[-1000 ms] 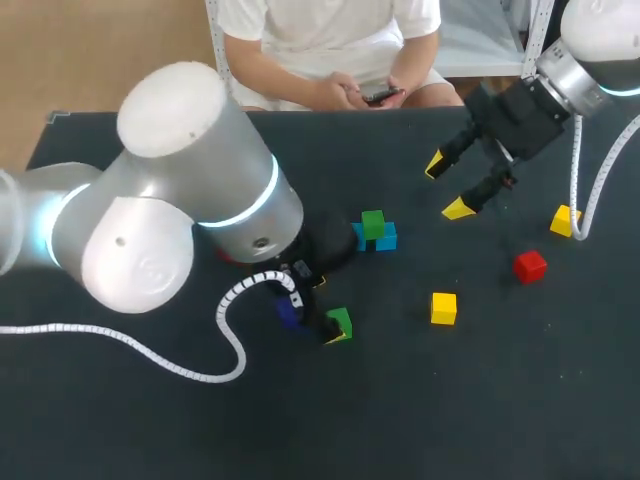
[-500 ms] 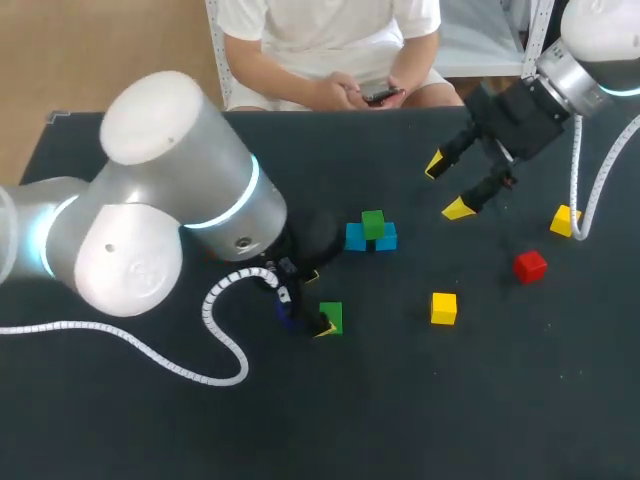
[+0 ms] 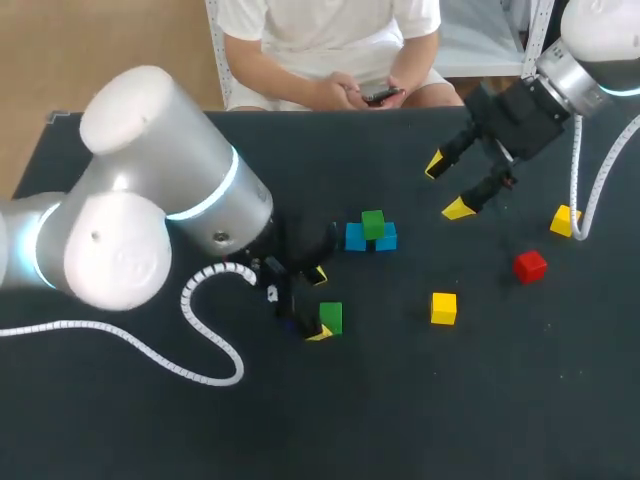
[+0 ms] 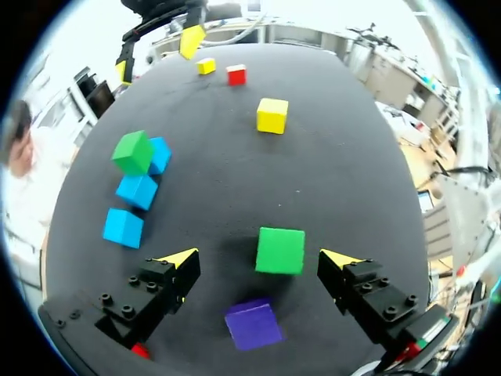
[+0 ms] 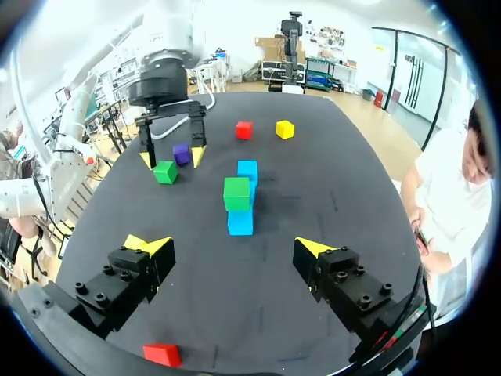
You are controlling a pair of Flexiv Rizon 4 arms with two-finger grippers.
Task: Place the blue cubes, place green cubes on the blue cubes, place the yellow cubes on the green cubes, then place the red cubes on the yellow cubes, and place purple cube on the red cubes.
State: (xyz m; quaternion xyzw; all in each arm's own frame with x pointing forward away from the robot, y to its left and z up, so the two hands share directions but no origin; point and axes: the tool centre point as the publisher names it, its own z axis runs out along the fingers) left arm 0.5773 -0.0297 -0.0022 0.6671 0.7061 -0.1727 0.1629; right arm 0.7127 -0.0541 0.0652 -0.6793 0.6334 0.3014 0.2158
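Left gripper point(image 4: 259, 257): fingers wide apart and holding nothing. They stand either side of the loose green cube, and neither tip appears to touch it.
Loose green cube point(image 4: 280, 250): flat on the table point(image 3: 420, 400), between the left fingers and well apart from the blue cubes.
Purple cube point(image 4: 252, 324): just beside the loose green cube, on the wrist side, under the left gripper.
Blue cubes point(image 3: 355, 237): set in a short row near the middle of the table. The base layer looks done.
Placed green cube point(image 3: 373, 224): on top of the blue row, upright.
Yellow cubes point(image 3: 444, 307): one lies right of the loose green cube, another far right by the right arm's cable, and a third on the left, hidden from the head view by the left arm. All are on the table, unstacked.
Red cubes point(image 3: 530, 265): one on the table between the two yellow ones on the right, the other on the left by the left gripper.
Right gripper point(image 3: 448, 186): fingers wide and empty, hanging above the table beyond the blue row.
Step in hand: the green layer – one green is up, and the second is framed for a grasp but not gripped.
Next move: close squarely on the loose green's sides, lift clear, carry it to the row and set it on a bare blue cube beside the placed green – without nudging the purple cube at the pick or the placed green at the drop.
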